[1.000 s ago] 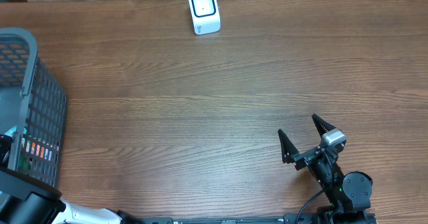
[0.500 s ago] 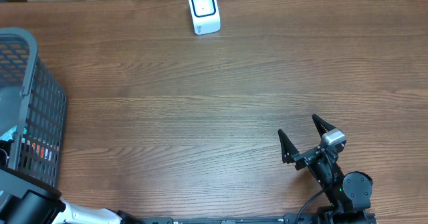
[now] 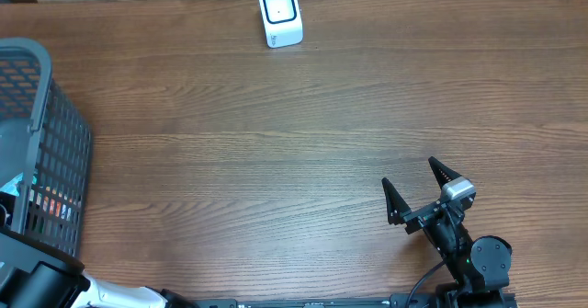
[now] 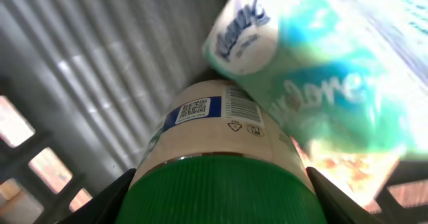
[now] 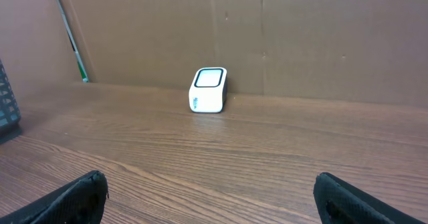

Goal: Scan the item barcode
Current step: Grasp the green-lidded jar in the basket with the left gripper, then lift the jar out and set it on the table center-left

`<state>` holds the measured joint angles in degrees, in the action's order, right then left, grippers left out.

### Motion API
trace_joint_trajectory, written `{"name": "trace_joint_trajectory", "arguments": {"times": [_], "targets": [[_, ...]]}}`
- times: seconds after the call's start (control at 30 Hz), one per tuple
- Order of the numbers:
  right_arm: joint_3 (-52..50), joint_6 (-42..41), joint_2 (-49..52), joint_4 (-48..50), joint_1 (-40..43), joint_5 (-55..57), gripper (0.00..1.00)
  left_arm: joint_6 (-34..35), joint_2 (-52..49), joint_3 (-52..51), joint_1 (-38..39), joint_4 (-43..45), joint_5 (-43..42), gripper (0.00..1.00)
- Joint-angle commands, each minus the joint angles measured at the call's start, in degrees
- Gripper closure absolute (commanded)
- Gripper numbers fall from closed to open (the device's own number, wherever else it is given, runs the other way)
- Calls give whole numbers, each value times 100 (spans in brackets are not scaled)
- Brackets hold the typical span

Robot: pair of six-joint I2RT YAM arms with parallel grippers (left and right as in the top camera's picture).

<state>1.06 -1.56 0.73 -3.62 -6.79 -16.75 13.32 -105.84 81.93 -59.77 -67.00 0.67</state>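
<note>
Seating grip: centre left gripper [image 4: 221, 184] on green cap [image 4: 221, 194]; jaws astride, hold unclear. Your right gripper [image 3: 408, 172] gapes empty.

bench [image 3: 276, 142]: brown wood grain, smooth, low sheen | basket [image 3: 64, 156]: dark grey plastic lattice, matt | scanner [image 3: 280, 16]: white plastic shell, glossy | bottle [image 4: 207, 134]: pale printed surface, smooth | cap [image 4: 221, 190]: green plastic, finely ribbed | tissue pack [image 4: 321, 83]: shiny film wrap | back wall [image 5: 301, 30]: brown cardboard, matt
</note>
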Motion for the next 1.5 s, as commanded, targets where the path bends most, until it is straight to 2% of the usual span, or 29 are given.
{"name": "trace_joint_trajectory", "arguments": {"times": [0.0,0.27,0.5,0.87,1.0,1.13,1.33,1.47], "targets": [[-59,-37,-57,35,-33,-26,0,-26,-20,470,9,-181,-68,48],[-59,-37,-57,35,-33,-26,0,-24,13,1320,170,-756,-179,50],[-59,-37,-57,35,-33,-26,0,-20,55,2793,446,-1331,-258,48],[-59,-37,-57,35,-33,-26,0,142,66,5600,1335,-2164,-1696,49],[-59,-37,-57,35,-33,-26,0,195,144,6271,1950,-2341,-2044,50],[-59,-37,-57,35,-33,-26,0,192,374,6452,2887,-2380,-2107,50],[-59,-35,-57,33,-33,-26,0,221,468,6443,4605,-2616,-1530,50],[-59,-37,-57,35,-33,-26,0,330,332,6441,5462,-2861,-1084,49]]}}
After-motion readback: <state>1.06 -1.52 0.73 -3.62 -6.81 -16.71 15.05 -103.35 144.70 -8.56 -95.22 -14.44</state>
